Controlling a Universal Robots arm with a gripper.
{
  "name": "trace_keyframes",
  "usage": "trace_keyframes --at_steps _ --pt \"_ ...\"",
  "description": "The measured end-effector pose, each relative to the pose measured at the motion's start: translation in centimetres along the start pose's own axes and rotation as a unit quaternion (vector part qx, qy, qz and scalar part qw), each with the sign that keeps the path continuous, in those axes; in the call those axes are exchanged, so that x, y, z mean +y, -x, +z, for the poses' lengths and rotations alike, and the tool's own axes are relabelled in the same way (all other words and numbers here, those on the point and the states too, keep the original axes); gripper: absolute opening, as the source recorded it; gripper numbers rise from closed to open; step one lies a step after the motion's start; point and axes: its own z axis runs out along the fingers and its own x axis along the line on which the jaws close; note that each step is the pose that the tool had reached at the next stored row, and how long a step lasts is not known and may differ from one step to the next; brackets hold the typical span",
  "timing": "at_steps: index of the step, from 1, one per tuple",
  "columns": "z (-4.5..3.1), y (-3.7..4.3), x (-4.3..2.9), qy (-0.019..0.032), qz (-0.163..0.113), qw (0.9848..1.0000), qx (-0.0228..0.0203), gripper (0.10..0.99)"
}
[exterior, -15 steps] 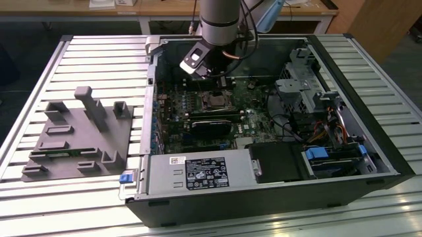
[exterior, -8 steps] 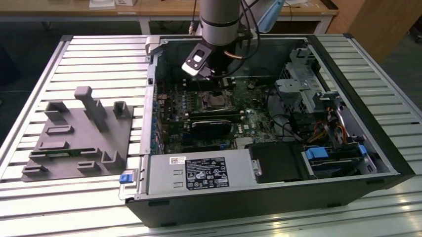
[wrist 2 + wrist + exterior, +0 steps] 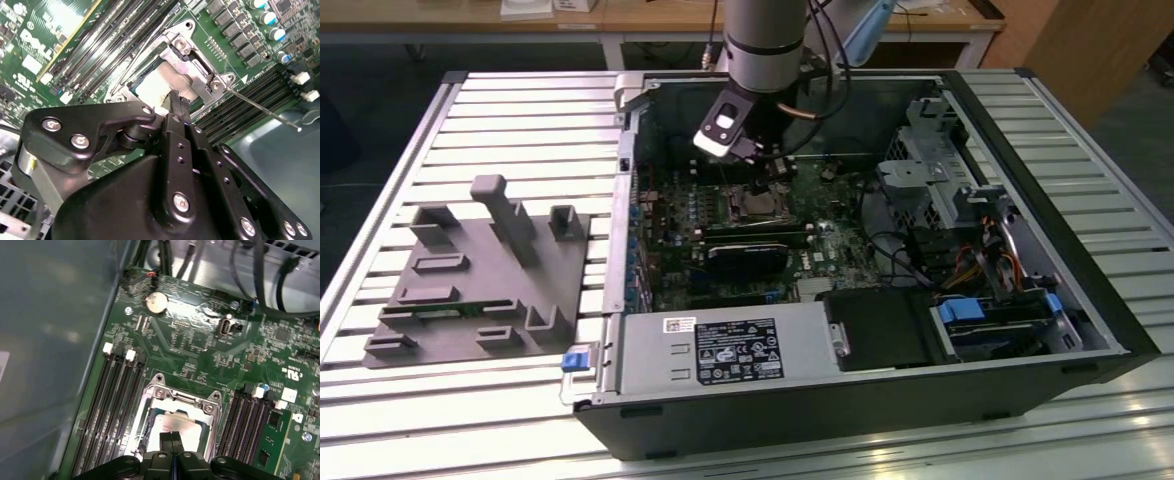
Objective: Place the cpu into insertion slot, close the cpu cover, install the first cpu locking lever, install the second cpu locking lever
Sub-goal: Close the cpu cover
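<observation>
So the cpu (image 3: 186, 423) is sitting in the insertion slot (image 3: 148, 412), and the cpu cover (image 3: 184, 399) looks folded down around it. The gripper (image 3: 172, 436) hangs right over the slot with its jaws closed on nothing. The tips are at the cpu's edge, but I can't tell if they're touching. A thin locking lever (image 3: 260, 107) pokes out loose from the slot's corner, over the memory slots (image 3: 112, 407) beside it. I'd say we're at the cover/first lever stage, which calls for a steady, controlled push on that skinny rod.
</observation>
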Motion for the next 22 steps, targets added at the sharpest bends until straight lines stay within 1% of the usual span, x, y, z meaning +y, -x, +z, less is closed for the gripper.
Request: trace_keyframes --at_steps 3,5,8,10,13,16,19,22 --pt "0.01 0.0 0.0 -0.0001 -0.02 0.9998 0.001 0.106" --pt "0.01 0.0 0.0 -0.0002 -0.035 0.9994 0.0017 0.106" --pt "0.02 0.0 0.0 -0.0003 -0.06 0.9982 0.0029 0.106" --pt "0.03 0.0 0.0 -0.0003 -0.077 0.997 0.0037 0.106" --pt "0.04 0.0 0.0 -0.0004 -0.105 0.9945 0.005 0.106" --pt "0.05 0.0 0.0 -0.0006 -0.131 0.9913 0.0063 0.106" --pt "0.06 0.0 0.0 -0.0007 -0.158 0.9874 0.0076 0.106" --pt "0.06 0.0 0.0 -0.0008 -0.185 0.9826 0.0089 0.106"
